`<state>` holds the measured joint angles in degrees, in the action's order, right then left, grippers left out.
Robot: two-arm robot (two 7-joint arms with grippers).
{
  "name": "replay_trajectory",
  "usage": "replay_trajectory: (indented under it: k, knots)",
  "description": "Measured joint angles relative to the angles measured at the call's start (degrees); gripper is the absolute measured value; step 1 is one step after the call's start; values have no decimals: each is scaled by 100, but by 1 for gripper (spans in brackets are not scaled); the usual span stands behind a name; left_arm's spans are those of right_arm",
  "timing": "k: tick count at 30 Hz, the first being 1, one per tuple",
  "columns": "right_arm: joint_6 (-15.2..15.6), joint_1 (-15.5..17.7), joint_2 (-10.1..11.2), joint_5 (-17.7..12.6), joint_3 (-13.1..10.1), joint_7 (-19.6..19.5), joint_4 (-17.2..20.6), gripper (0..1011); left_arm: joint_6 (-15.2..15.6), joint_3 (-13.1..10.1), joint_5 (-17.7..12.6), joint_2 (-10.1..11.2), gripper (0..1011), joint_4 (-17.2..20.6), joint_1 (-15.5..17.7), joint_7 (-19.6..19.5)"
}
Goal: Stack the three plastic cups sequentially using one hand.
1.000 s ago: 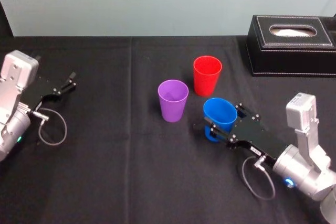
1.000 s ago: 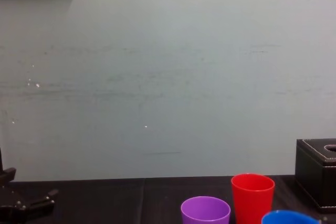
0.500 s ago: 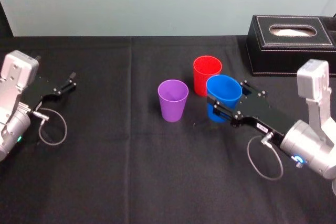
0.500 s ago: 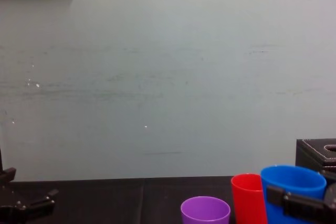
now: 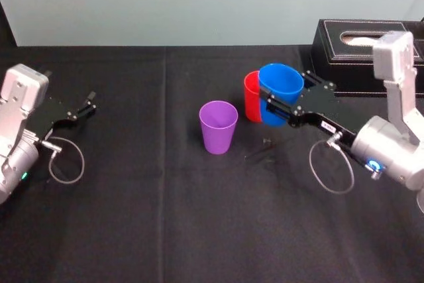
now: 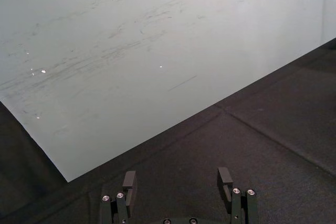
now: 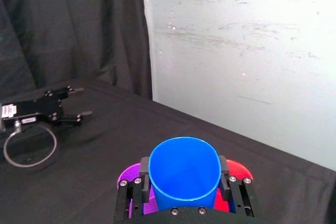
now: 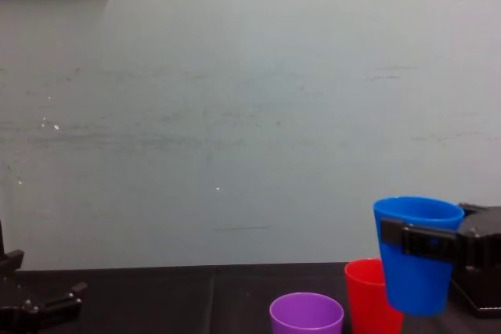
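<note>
My right gripper [image 5: 283, 105] is shut on the blue cup [image 5: 281, 95] and holds it upright in the air, its fingers [image 7: 226, 171] pressing both sides just below the rim. The blue cup [image 8: 416, 254] hangs above the table, partly in front of the red cup [image 5: 251, 96], which stands on the black cloth. The purple cup [image 5: 218, 126] stands alone to the left of both. In the right wrist view the blue cup [image 7: 184, 173] hides most of the red cup [image 7: 236, 171] and purple cup [image 7: 128, 173] behind it. My left gripper [image 5: 87, 105] rests open at the far left, fingers [image 6: 129, 181] apart and empty.
A black leather-look tissue box [image 5: 358, 44] stands at the back right, close behind my right arm. The black cloth [image 5: 152, 190] covers the table, and a pale wall [image 8: 235, 115] rises behind it. Grey cable loops hang by both wrists.
My right gripper has lifted the blue cup off the cloth and carried it up and back, from beside the purple cup to in front of the red cup. The left arm stayed still.
</note>
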<state>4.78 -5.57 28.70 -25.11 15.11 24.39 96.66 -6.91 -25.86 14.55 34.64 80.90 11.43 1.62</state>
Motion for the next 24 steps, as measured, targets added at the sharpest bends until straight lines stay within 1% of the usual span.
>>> replay_trajectory:
  k: [6,8,12,15,16,19,24]
  knots:
    - [76,-407,-108,-7,130,-39,-301,733,0,0,0,0,1004,0,0,0]
    - [78,-549,-161,7,181,-54,-438,734,0,0,0,0,1005,0,0,0]
    - [75,-725,-232,36,242,-78,-617,733,0,0,0,0,1005,0,0,0]
    - [55,-927,-319,66,298,-83,-849,733,0,0,0,0,1005,0,0,0]
    - [55,-927,-319,66,298,-83,-849,733,0,0,0,0,1005,0,0,0]
    - [23,-1120,-400,81,338,-82,-1075,733,0,0,0,0,1005,0,0,0]
    - [-28,-1281,-466,96,370,-73,-1277,733,0,0,0,0,1005,0,0,0]
